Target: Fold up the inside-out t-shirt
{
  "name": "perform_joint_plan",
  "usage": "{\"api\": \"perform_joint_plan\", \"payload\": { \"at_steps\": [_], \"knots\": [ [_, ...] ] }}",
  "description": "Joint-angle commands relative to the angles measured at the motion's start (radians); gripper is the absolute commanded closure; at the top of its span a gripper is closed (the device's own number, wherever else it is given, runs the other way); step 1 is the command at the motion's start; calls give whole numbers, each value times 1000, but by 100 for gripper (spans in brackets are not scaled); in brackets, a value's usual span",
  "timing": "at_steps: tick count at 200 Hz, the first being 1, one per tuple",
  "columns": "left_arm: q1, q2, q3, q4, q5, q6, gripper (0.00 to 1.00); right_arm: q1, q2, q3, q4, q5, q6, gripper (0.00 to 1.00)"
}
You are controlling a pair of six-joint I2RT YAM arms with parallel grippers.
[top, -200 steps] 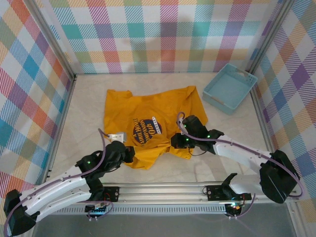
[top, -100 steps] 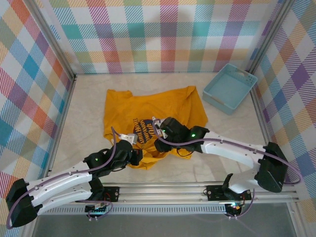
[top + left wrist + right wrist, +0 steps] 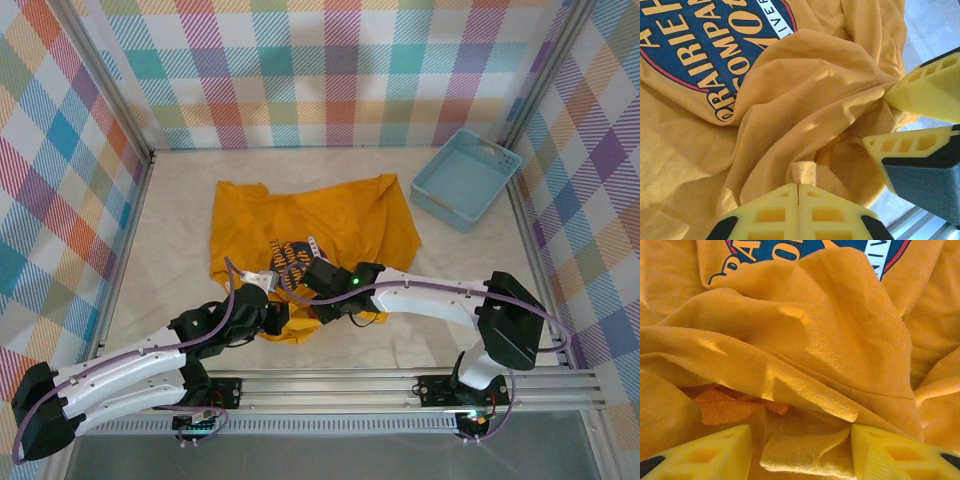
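The inside-out t-shirt (image 3: pixel 330 215) lies rumpled on the table, mustard-orange, with its dark arched lettering (image 3: pixel 705 45) facing up. My left gripper (image 3: pixel 799 186) is shut on a small fold of the shirt's near hem (image 3: pixel 802 172). It sits at the shirt's near edge (image 3: pixel 278 312). My right gripper (image 3: pixel 800 452) is open, its yellow fingers (image 3: pixel 895 450) on either side of a loose flap of cloth (image 3: pixel 805 450). It hovers over the bunched hem (image 3: pixel 308 285), right beside the left gripper. In the left wrist view the right gripper's fingers (image 3: pixel 925 92) show at the right.
A light blue basket (image 3: pixel 465 178) stands at the back right. Checkered walls close in the table at the left, back and right. A metal rail (image 3: pixel 330 385) runs along the near edge. Bare tabletop (image 3: pixel 450 250) lies right of the shirt.
The right gripper has travelled left across the shirt to the bunched hem beside the left gripper, and has opened. The left gripper stays shut on the hem, which has bunched up.
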Motion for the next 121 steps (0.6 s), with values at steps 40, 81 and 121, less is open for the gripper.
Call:
{"api": "perform_joint_plan", "payload": {
  "at_steps": [40,81,121],
  "knots": [
    [-4,-6,38,-52,-73,4,100,15,-22,19,-74,100,19,80],
    [10,-106,49,-143,-207,12,100,-70,-216,6,-74,76,59,100],
    [26,-267,8,-172,-313,13,100,-319,-415,-145,111,-223,169,100]
  ]
}}
